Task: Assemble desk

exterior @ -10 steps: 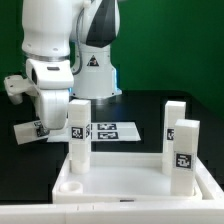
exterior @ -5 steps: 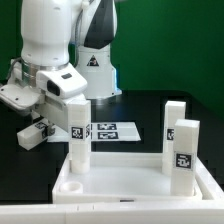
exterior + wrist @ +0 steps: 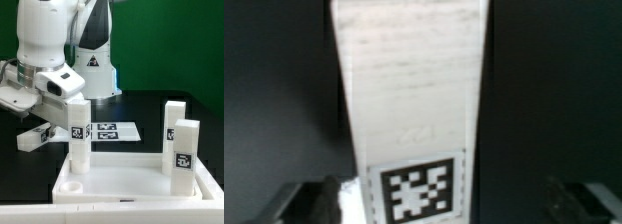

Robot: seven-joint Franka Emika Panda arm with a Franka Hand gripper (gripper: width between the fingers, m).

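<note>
White plastic fills most of what you see: the desk panel (image 3: 140,180), a large flat rimmed rectangle, lies on the black bench (image 3: 150,105) at the front of the exterior view, with three block legs standing upright in it. One leg (image 3: 78,135) rises at the panel's far corner toward the exterior view's left, its square tag facing the camera; a second leg (image 3: 185,155) stands near the exterior view's right edge, also showing a tag, and a third leg (image 3: 174,120) stands just behind that one, farther back. You have the arm (image 3: 45,50) leaning in from the exterior view's left, its wrist close beside the top of the left leg, and the gripper itself shows low to the left of that leg, just over a fourth leg lying on the bench. In the wrist view you look straight along that same leg (image 3: 411,100), a tall white block with a black-and-white tag (image 3: 420,187) at its lower end, and the two dark fingers (image 3: 310,200) sit out to either side of it with dark gaps between them and the plastic, so the gripper is spread wide and has hold of nothing. Behind the panel, the marker board (image 3: 112,131) lies flat on the bench, partly covered by the left leg. A green backdrop (image 3: 170,40) closes the scene.
</note>
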